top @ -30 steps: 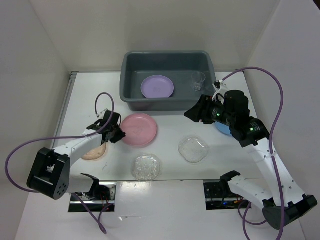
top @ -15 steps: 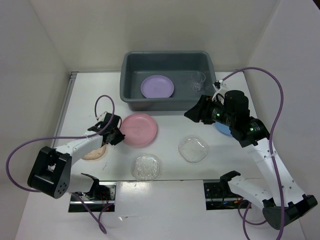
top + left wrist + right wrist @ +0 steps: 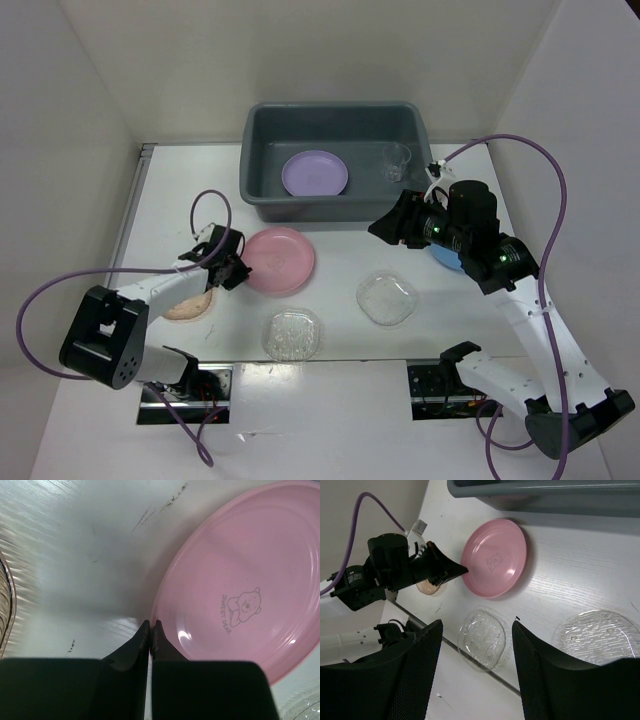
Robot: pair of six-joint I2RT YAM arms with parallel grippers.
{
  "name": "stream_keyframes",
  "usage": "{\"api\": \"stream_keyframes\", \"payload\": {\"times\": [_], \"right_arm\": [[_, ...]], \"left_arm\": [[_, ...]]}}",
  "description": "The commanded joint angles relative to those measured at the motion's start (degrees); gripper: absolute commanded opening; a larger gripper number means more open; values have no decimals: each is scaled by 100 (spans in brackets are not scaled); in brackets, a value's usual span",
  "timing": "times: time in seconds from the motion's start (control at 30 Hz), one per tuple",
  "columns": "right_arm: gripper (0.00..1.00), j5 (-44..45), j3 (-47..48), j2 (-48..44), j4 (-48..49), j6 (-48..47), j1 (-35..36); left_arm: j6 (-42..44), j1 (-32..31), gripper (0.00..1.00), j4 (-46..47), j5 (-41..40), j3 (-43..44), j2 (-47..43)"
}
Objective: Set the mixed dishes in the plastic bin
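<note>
Currently, your left gripper (image 3: 150, 626) has barely shifted: jaws pressed together at the pink plate (image 3: 240, 590) rim, lower centre; plastic bin (image 3: 300, 208) transfer pending.

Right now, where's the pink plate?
Top view: the pink plate lies on the table left of centre, just in front of the plastic bin, with the left gripper at its left edge and a clear dish nearer the arms.

Open across bare counter (image 3: 335, 265) between pink plate (image 3: 280, 258) and right clear dish (image 3: 387, 298). Hemmed in near by left clear dish (image 3: 293, 334), far by plastic bin (image 3: 330, 108) wall. Inside, free left of lilac plate (image 3: 315, 172); clear cup (image 3: 396, 160) at right.
</note>
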Motion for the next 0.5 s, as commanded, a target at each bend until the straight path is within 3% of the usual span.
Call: {"api": "stream_keyframes", "payload": {"times": [0.0,0.47], "right_arm": [[63,-81,40,-8,13,50,55],[63,-265,-13,159,249,50,55]], "left_arm": [[-7,4,0,-218,-122,178,30],[581,-48,0,-1335,563,416,-1297]]}}
